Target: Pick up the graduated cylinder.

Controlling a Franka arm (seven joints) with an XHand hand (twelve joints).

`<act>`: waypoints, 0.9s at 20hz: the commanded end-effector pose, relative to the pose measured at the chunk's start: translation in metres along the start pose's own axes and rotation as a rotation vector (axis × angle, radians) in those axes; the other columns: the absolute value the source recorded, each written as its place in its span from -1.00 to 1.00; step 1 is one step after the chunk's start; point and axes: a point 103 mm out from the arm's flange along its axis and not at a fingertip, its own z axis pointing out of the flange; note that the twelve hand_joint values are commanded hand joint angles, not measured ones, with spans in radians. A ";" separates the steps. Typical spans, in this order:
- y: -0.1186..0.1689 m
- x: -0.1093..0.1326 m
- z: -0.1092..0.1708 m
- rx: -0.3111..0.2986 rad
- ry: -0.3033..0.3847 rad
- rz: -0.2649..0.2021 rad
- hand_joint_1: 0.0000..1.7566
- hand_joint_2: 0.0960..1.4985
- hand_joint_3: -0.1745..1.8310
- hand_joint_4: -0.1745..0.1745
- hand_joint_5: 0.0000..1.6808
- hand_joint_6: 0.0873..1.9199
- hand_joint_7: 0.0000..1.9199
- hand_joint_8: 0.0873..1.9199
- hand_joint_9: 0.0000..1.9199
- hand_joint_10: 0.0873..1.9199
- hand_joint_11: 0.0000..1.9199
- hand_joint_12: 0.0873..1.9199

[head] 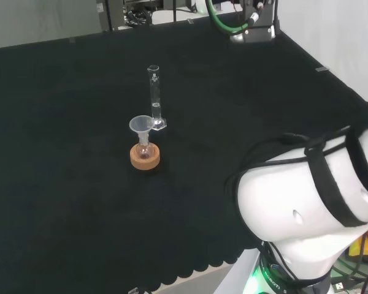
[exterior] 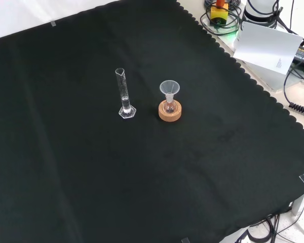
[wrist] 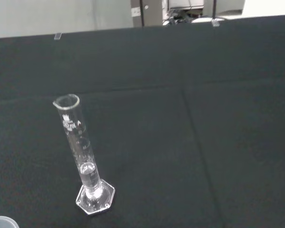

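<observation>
One graduated cylinder (exterior: pixel 124 96) stands upright mid-cloth (exterior: pixel 66 177), well clear of every edge. I see a small flask (exterior: pixel 168 107) with funnel (exterior: pixel 169 87) on a cork ring (exterior: pixel 170 112) near it, apart. Bare cloth all round. Hand's state: I cannot tell.

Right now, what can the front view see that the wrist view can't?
Front view alone: the small flask on its cork ring, with a funnel resting in its neck, right of the cylinder. Both: a little clear liquid low in the cylinder's tube, and the graduated cylinder upright on the black cloth.
</observation>
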 end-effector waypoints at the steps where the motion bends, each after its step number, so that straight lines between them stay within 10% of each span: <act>1: 0.060 -0.015 0.064 -0.002 0.057 -0.101 -0.80 0.50 -0.57 -0.10 -0.55 -1.00 -0.86 -0.49 -0.65 -0.40 -0.84 0.39; 18: 0.088 -0.013 0.158 0.079 0.241 -0.185 -0.66 0.39 -0.60 -0.15 -0.57 -1.00 -0.85 -0.48 -0.63 -0.40 -0.84 0.39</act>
